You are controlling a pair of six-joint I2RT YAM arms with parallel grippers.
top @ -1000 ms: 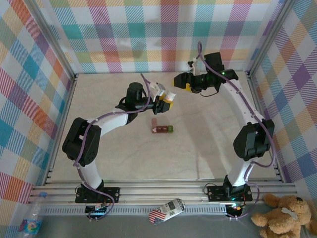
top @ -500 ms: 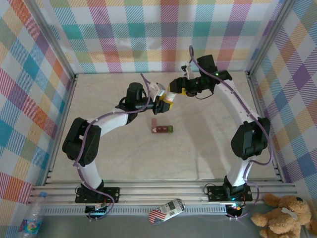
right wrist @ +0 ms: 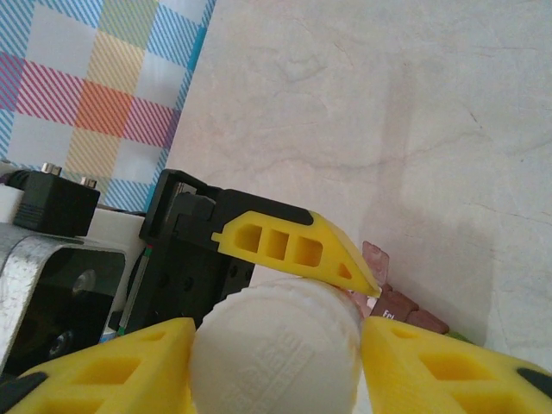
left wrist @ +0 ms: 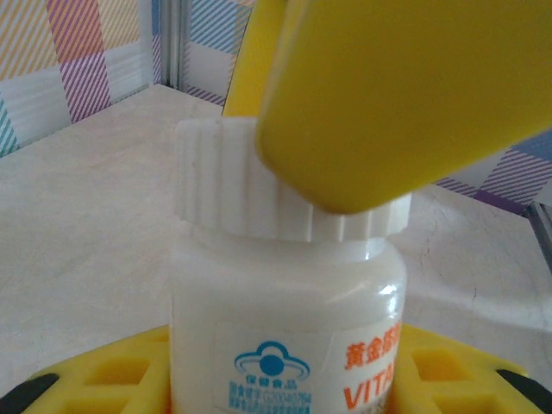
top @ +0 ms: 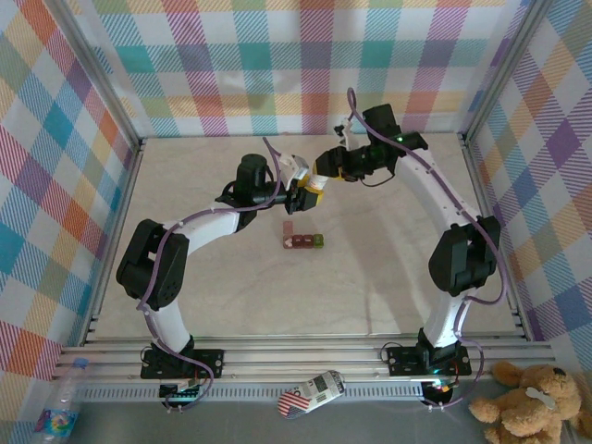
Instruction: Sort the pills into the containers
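1. Clearly, the left gripper (top: 308,191) was clamped on a white bottle (left wrist: 285,319), holding it upright above the table (top: 203,305), near the middle of the overhead view.
2. From the left wrist, yellow fingers (left wrist: 108,379) pressed the bottle's lower body on both sides, and the label carried blue and orange print.
3. The right gripper (right wrist: 276,366) reached in from the far right and was closed around the ribbed white cap (left wrist: 224,190).
4. From the right wrist, its two yellow pads sat tight against opposite sides of the cap, with no gap visible.
5. The containers (top: 303,240) lay on the table just in front of the bottle, apart from both grippers.
6. They formed a short row, dark red with a green one at the right end.
7. One pinkish piece stood off the row's left end; I could not tell whether it was a lid.
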